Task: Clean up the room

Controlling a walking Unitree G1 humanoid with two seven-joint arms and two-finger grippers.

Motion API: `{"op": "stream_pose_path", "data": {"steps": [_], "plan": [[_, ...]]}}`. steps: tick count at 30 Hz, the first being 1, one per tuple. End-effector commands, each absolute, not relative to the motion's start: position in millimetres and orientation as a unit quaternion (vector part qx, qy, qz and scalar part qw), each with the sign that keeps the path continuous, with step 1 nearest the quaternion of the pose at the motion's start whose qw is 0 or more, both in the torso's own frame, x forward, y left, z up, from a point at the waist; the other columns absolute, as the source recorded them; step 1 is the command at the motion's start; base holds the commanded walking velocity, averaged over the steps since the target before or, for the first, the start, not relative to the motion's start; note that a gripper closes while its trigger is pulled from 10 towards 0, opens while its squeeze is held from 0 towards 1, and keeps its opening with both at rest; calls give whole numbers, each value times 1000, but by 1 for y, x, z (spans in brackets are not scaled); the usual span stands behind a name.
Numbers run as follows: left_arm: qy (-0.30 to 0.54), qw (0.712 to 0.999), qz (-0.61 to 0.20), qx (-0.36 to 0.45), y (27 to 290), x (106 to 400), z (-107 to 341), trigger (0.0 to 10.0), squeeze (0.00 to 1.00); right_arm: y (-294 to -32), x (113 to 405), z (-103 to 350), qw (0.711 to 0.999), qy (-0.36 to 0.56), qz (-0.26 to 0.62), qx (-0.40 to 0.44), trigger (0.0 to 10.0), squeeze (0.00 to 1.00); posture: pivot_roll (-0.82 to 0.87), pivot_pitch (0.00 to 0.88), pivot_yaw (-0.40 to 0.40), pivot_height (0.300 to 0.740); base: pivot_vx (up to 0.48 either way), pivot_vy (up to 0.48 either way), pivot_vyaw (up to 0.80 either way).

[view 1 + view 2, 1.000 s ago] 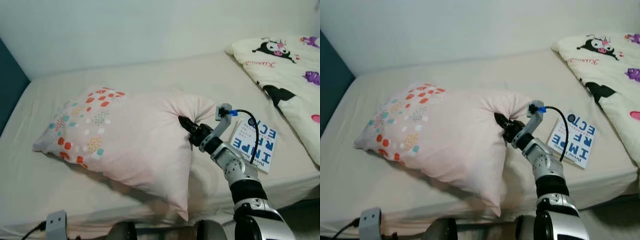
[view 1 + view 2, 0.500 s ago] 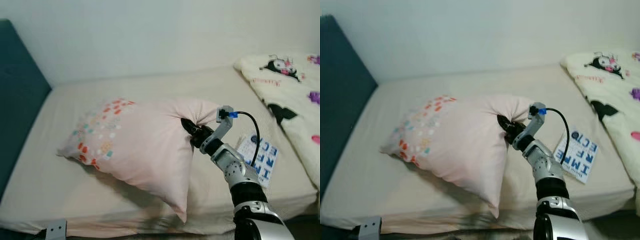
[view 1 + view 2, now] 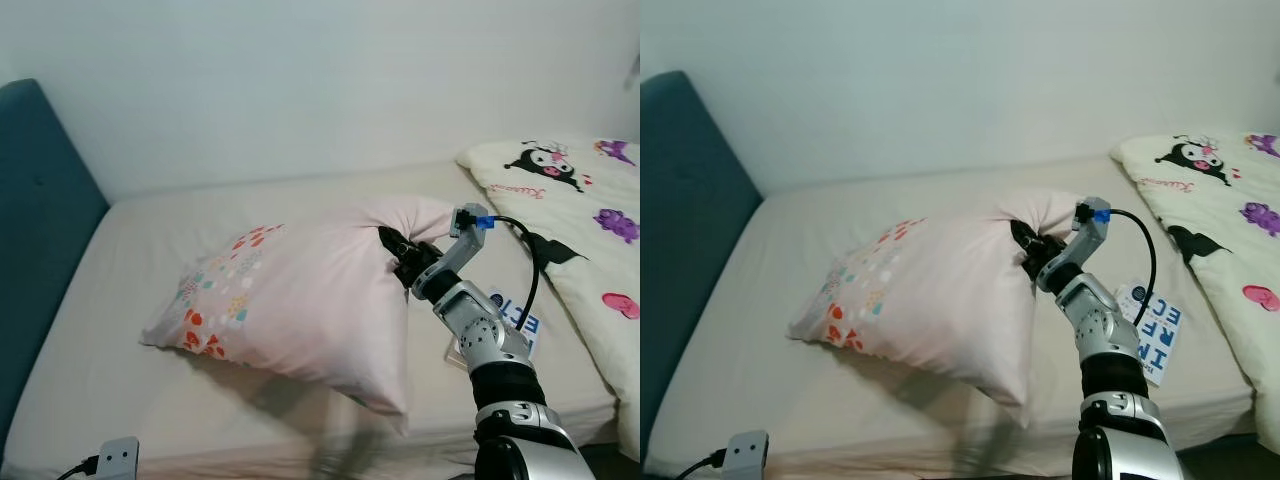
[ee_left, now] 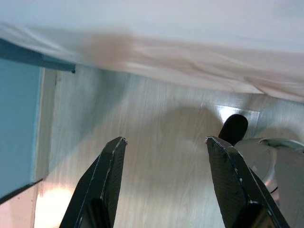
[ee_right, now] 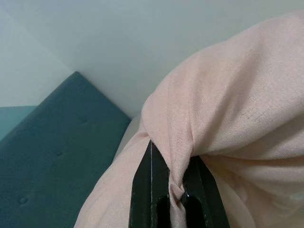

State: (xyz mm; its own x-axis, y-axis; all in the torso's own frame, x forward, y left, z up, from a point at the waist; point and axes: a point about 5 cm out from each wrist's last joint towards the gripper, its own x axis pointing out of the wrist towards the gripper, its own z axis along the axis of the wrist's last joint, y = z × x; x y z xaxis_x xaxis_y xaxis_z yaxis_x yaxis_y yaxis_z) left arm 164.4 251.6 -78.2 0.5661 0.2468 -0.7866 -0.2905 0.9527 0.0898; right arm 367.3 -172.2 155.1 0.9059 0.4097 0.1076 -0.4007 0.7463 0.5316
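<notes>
Right pincer point(image 3: 397, 252) is clenching a bunched corner of the pale pink pillow point(image 3: 290, 300), spotted end trailing on the bed point(image 3: 90, 330); left pincer point(image 4: 164, 156) is hanging released over the floor point(image 4: 156, 137).

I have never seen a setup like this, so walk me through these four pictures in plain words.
This is a humanoid robot with two silver arms. The two wide pictures come from cameras in its head, looking down at a bed with a beige sheet. On it lie a plump pink pillow with coloured dots, a white book with blue letters and a cream cartoon-print blanket. The right gripper is shut on the pillow's corner; its wrist camera shows the pinched fabric. The left gripper hangs open above the floor.
</notes>
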Motion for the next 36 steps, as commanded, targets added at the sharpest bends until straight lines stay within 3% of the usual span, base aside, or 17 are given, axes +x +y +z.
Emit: {"op": "stream_pose_path", "data": {"steps": [1, 2, 3, 4, 5, 11, 21, 25, 36], "plan": [[449, 881, 149, -22, 251, 160, -81, 10000, 0, -171, 369, 170, 934, -24, 224, 278, 0, 0, -51, 45, 40, 740, 0, 0, 0], [451, 880, 147, -19, 249, 158, -82, 10000, 0, -165, 369, 159, 942, 7, 219, 253, 0, 0, -57, 35, 41, 740, 0, 0, 0], [456, 878, 144, -18, 248, 157, -83, 10000, 0, -155, 366, 145, 948, 42, 224, 224, 4235, 0, -59, 37, 42, 740, 0, 0, 0], [458, 877, 142, -17, 247, 156, -83, 10000, 0, -149, 364, 135, 950, 64, 229, 203, 4235, 0, -59, 38, 42, 740, 0, 0, 0], [461, 876, 141, -18, 246, 156, -84, 10000, 0, -142, 360, 126, 949, 79, 236, 193, 10000, 0, -62, 36, 42, 740, 0, 0, 0], [459, 879, 131, -21, 241, 159, -84, 10000, 0, -130, 348, 107, 951, 98, 246, 159, 10000, 0, -64, 41, 43, 740, 0, 0, 0], [462, 878, 126, -17, 241, 160, -84, 10000, 0, -111, 332, 104, 926, 104, 330, 150, 10000, 0, -69, 42, 48, 740, 0, 0, 778], [466, 876, 128, -15, 242, 157, -84, 10000, 0, -96, 320, 100, 902, 116, 392, 136, 10000, 0, -65, 40, 48, 740, 0, 0, 781], [471, 872, 133, -12, 244, 154, -85, 10000, 0, -90, 318, 113, 892, 82, 406, 181, 10000, 0, -59, 45, 50, 740, 0, 0, 779]]}}
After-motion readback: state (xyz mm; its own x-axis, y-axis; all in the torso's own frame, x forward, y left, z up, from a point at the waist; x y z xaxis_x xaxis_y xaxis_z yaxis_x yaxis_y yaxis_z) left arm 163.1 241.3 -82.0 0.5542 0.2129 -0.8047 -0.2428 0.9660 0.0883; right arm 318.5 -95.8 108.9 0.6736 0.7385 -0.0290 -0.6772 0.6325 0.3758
